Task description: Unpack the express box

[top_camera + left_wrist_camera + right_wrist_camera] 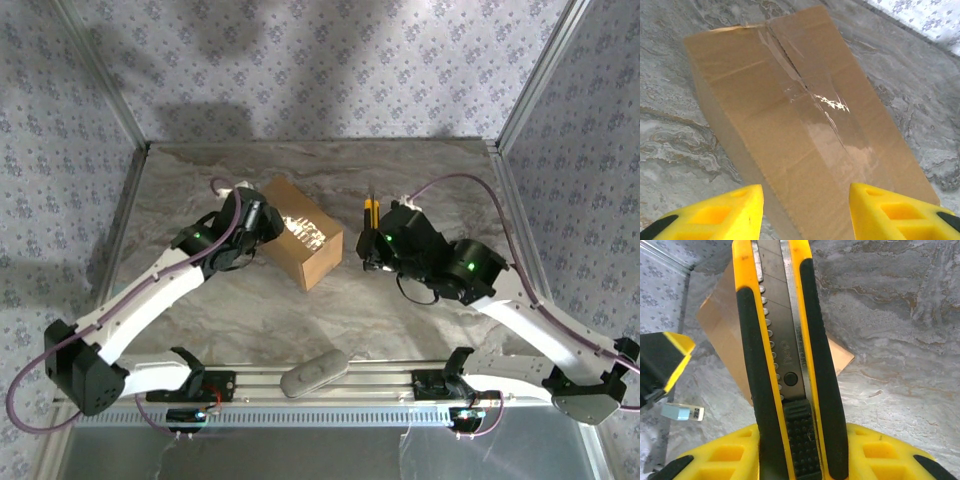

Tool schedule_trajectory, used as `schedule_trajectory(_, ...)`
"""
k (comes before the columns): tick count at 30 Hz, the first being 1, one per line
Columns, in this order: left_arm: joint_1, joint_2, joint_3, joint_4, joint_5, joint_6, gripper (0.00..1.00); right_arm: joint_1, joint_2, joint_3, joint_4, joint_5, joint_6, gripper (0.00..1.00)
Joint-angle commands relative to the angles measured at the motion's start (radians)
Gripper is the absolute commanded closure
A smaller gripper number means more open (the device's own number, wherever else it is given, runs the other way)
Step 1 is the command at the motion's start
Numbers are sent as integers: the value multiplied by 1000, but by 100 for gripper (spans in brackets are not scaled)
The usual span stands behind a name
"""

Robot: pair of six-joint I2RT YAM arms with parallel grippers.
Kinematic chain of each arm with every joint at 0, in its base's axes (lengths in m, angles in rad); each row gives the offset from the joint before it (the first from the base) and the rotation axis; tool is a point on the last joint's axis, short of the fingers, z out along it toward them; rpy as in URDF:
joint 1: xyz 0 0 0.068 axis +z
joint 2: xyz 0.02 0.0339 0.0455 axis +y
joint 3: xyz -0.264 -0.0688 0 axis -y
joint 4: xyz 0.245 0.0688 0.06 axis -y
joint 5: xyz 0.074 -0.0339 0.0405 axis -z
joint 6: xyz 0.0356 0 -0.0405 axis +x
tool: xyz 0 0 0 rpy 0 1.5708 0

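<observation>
The box [303,240] lies flaps up and skewed near the middle of the table [460,180], a little toward the back edge, its taped seam not yet cut. The left gripper [255,222] hangs over the box's left end with its yellow fingers [735,212] half open, probably lined up to steady the box for cutting. The right gripper [378,245] sits just off the box's right end, clamped on a yellow-and-black utility knife [785,340] that points toward the back edge. The knife must reach that tape before anything comes out.
</observation>
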Motion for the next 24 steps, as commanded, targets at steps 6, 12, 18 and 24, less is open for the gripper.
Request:
schedule_trajectory(6,5,31,52,-10,15,-11,52,-69,10,19,44,-92,8,100)
schedule_trajectory(12,5,27,71,-32,4,2,52,-81,10,40,62,-113,-18,100)
schedule_trajectory(18,5,15,62,-37,-4,1,52,-81,9,22,78,-120,-10,100)
schedule_trajectory(24,5,-6,49,-44,-12,7,52,-72,32,42,92,-121,-13,100)
